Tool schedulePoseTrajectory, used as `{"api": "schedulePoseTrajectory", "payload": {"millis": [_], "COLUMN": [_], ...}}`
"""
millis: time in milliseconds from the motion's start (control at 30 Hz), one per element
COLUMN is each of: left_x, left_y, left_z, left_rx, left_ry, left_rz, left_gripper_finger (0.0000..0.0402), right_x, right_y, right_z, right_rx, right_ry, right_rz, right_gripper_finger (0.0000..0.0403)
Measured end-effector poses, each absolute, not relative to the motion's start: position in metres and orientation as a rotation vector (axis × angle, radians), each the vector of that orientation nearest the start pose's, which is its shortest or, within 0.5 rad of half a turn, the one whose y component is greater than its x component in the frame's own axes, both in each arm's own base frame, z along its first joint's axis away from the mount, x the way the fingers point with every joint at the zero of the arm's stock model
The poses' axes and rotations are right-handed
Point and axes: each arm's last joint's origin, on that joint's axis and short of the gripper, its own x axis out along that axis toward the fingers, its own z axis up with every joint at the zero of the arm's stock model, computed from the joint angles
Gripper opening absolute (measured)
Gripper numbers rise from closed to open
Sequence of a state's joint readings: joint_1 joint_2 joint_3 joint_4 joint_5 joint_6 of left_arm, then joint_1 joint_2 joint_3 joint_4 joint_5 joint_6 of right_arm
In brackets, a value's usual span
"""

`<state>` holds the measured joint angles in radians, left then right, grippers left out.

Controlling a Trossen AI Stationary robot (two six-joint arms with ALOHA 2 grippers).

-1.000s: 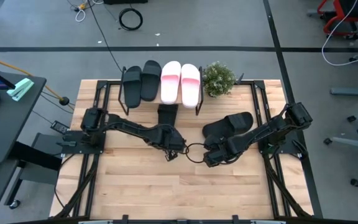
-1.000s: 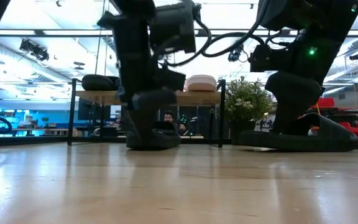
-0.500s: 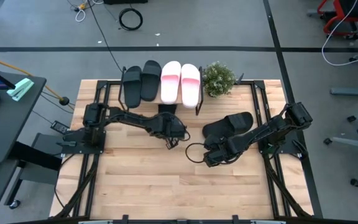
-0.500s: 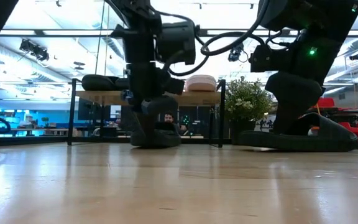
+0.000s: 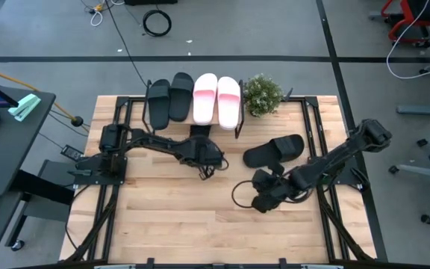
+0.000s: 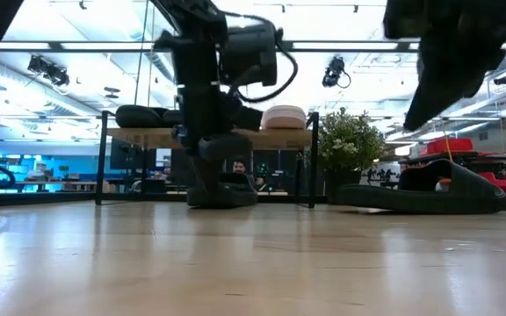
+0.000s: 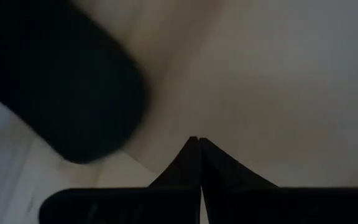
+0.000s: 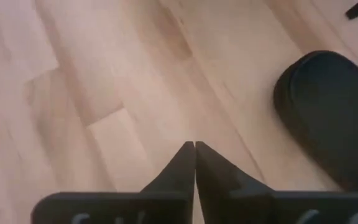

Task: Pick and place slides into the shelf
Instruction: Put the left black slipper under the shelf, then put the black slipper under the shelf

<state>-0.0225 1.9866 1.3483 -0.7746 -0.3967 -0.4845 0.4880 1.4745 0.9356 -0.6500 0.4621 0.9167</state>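
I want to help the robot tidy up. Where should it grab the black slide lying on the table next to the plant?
Probably by its wide strap. The black slide lies flat, sole down, so the strap arches up and leaves room for a finger under it. The right gripper, fingers shut and holding nothing, is nearest; it could come down from above with one finger in the toe opening and one over the strap.

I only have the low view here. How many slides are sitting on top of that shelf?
Observer: Four on the light wooden shelf: two black open-toe slides and two pale pink slides.
Operator: Is the right end effector holding anything?
Observer: No, the right end effector is shut and empty, with a loose black slide ahead of it.
Operator: And the left one?
Observer: The left end effector is shut and empty, beside another black slide.
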Motion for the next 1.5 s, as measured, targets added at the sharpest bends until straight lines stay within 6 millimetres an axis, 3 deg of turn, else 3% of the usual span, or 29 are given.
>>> {"api": "schedulePoseTrajectory", "payload": {"millis": [233, 500, 733, 933, 1200, 1333, 1500], "left_x": [0.381, 0.387, 0.388, 0.388, 0.388, 0.388, 0.387], "left_y": [-0.023, -0.024, -0.022, -0.022, -0.020, -0.020, -0.020], "left_z": [0.165, 0.174, 0.174, 0.174, 0.174, 0.174, 0.174], "left_rx": [0.002, -0.001, -0.001, 0.002, -0.002, -0.002, 0.002], "left_ry": [1.252, 1.214, 1.211, 1.212, 1.213, 1.212, 1.222], "left_rz": [0.508, 0.495, 0.496, 0.493, 0.500, 0.500, 0.499], "left_gripper_finger": [0.0018, 0.0054, 0.0074, 0.0077, 0.0067, 0.0068, 0.0073], "right_x": [0.231, 0.219, 0.224, 0.219, 0.213, 0.209, 0.208], "right_y": [0.100, 0.066, 0.043, 0.031, 0.021, 0.018, 0.022], "right_z": [0.220, 0.208, 0.194, 0.175, 0.168, 0.165, 0.163], "right_rx": [0.234, 0.120, 0.124, 0.105, 0.090, 0.101, 0.082], "right_ry": [0.915, 1.076, 1.158, 1.230, 1.260, 1.294, 1.305], "right_rz": [-0.548, -0.845, -0.959, -1.029, -1.077, -1.098, -1.060], "right_gripper_finger": [0.0067, 0.0146, 0.0168, 0.0163, 0.0147, 0.0104, 0.0013]}}
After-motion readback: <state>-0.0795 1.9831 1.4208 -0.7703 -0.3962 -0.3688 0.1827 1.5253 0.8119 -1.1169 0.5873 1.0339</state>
